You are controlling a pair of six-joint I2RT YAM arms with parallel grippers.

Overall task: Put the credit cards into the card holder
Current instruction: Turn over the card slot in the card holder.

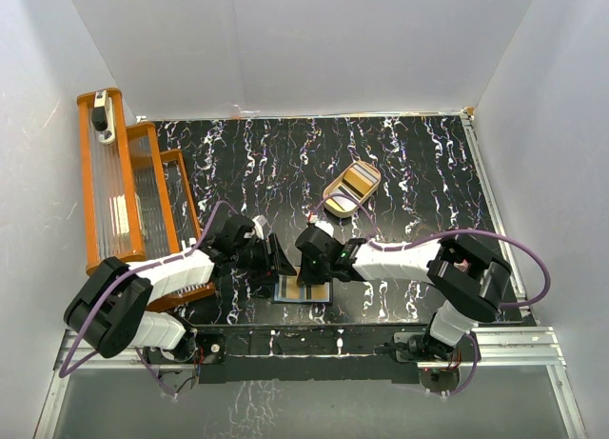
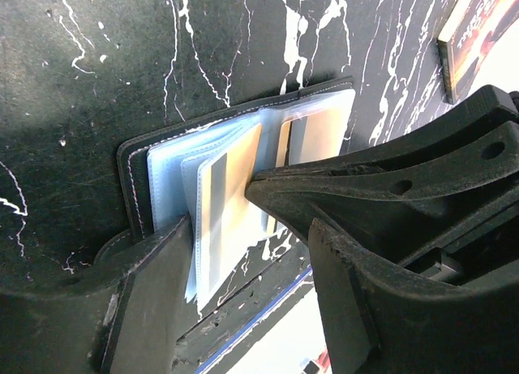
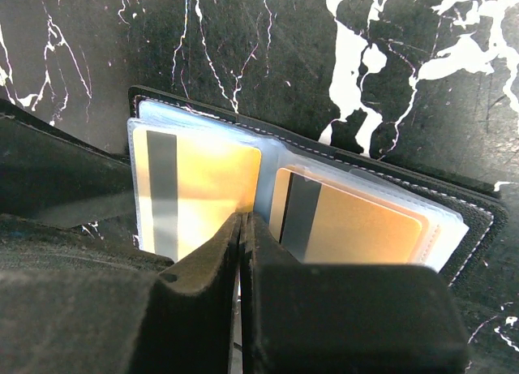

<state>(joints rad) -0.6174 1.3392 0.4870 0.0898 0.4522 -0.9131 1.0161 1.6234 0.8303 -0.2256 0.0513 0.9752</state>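
The black card holder lies open near the table's front edge, its clear sleeves fanned out. One gold-orange credit card with a dark stripe sits in a left sleeve, and another sits in a right sleeve. My right gripper is shut, with its tips down on the holder's middle fold between the two cards; it also shows in the top view. My left gripper is open and straddles the holder's near left side. Its left finger rests on the cover.
A tan oval tray holding more cards stands further back at centre-right; its edge shows in the left wrist view. An orange slatted rack stands at the left, with a white and black device on top. White walls enclose the table.
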